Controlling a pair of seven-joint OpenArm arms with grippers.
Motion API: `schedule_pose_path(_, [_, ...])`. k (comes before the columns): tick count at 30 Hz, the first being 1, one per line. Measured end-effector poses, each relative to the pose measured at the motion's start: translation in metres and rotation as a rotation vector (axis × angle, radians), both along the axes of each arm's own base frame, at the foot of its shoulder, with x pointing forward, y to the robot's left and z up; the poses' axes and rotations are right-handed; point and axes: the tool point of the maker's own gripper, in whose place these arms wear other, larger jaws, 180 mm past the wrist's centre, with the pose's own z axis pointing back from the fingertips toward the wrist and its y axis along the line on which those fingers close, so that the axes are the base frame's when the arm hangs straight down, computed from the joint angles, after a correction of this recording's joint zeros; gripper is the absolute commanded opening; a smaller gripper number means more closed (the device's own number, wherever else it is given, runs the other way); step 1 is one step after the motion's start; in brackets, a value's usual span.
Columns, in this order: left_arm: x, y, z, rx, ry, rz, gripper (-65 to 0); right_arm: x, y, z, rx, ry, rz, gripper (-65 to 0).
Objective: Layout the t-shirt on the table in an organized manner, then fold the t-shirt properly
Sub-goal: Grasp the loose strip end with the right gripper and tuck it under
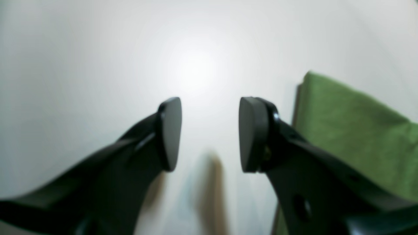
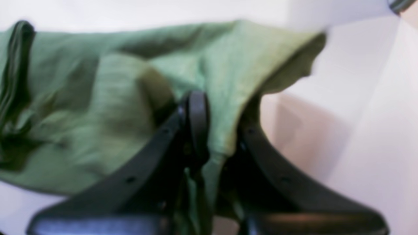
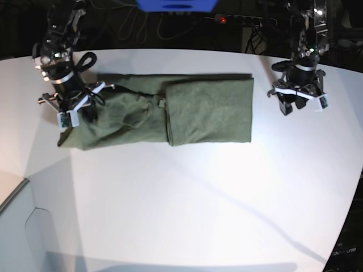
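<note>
The olive-green t-shirt [image 3: 170, 110] lies as a long folded strip across the far half of the white table [image 3: 187, 198], its right part doubled over the middle. My right gripper [image 3: 76, 116] is at the strip's left end. In the right wrist view it [image 2: 222, 137] is shut on a fold of the shirt [image 2: 98, 114], which is lifted and bunched. My left gripper [image 3: 296, 107] hovers over bare table to the right of the shirt. In the left wrist view it [image 1: 209, 133] is open and empty, with the shirt's edge [image 1: 352, 137] beside its right finger.
A power strip [image 3: 238, 20] with a red light, cables and a blue object [image 3: 176, 4] sit behind the table's far edge. A white panel [image 3: 34, 226] stands at the lower left. The table's curved edge [image 3: 346, 226] runs down the right.
</note>
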Motion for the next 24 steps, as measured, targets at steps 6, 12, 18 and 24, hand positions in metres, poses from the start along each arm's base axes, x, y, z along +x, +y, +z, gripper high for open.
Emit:
schedule_pose_path(6, [-0.001,0.026,0.005,0.028,-0.011,0.061,-37.0,0.0,0.038,0.019,0.0,-0.043,0.112,-65.0])
schedule_pose_path(12, [-0.005,0.027,-0.003,0.029,0.021,0.049,-37.0,0.004,0.079,0.023,0.032,-0.059,0.218,-65.0])
schedule_pose_path(18, [-0.006,0.026,-0.004,0.027,0.023,0.049,-37.0,0.01,0.13,0.032,0.085,-0.083,0.33,-65.0])
schedule_pose_path(24, [-0.007,0.027,-0.004,0.03,0.025,0.048,-37.0,0.026,0.165,0.031,0.019,-0.09,0.371,-65.0])
